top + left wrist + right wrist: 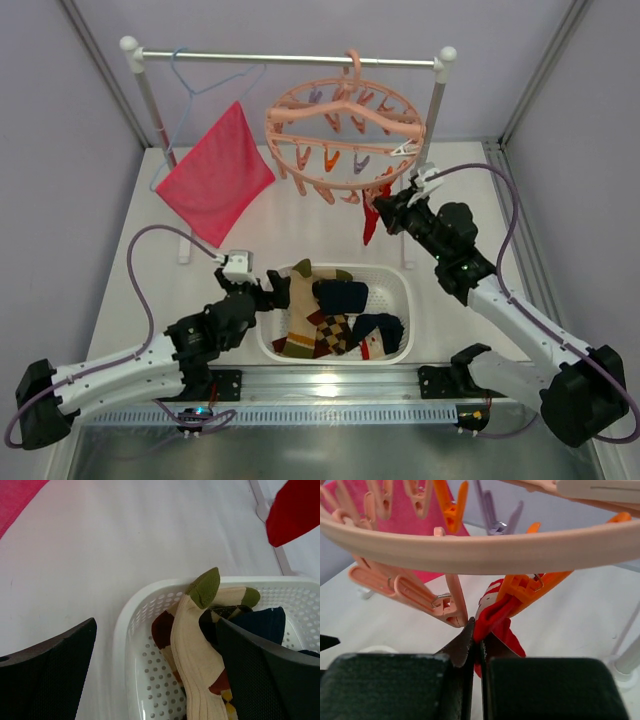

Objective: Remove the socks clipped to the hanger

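The salmon-pink ring hanger (345, 125) hangs from the rail by its hook, clips dangling. One red sock (372, 222) still hangs from an orange clip (535, 587) at its front right. My right gripper (385, 212) is shut on this red sock (497, 622) just below the clip. Several socks, tan, argyle and navy, lie in the white basket (400, 290). My left gripper (262, 290) is open and empty at the basket's left rim; in the left wrist view a tan sock with a green toe (197, 645) lies between its fingers (260, 675).
A pink-red square cloth (215, 172) hangs on a light-blue wire hanger (195, 85) at the rail's left. The rail's white posts (150, 100) stand at both ends, the right one close to my right arm. Other empty clips (445, 605) hang around the right gripper.
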Action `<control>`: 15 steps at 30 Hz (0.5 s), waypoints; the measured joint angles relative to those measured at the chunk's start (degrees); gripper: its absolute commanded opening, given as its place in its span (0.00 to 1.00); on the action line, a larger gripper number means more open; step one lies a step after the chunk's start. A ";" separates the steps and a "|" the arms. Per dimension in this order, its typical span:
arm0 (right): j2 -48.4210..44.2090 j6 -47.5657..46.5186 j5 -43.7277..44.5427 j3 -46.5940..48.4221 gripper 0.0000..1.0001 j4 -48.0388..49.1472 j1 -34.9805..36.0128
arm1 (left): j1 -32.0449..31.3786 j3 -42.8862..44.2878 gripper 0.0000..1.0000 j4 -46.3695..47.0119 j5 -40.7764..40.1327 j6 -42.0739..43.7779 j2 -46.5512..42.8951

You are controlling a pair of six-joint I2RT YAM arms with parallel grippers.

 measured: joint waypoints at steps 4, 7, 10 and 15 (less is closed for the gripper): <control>1.49 0.59 1.18 0.13 0.04 0.42 5.73 | 0.00 0.76 1.00 1.70 1.33 1.16 2.43; 3.63 1.42 2.27 0.87 0.04 0.63 8.81 | 0.00 0.81 1.00 3.82 2.47 2.19 3.21; 5.73 1.81 3.54 2.34 0.04 0.63 12.09 | 0.00 0.81 1.00 6.05 4.00 3.37 3.26; 8.11 2.49 5.57 5.68 0.04 0.68 16.76 | 0.02 0.81 1.00 12.02 8.31 6.19 3.89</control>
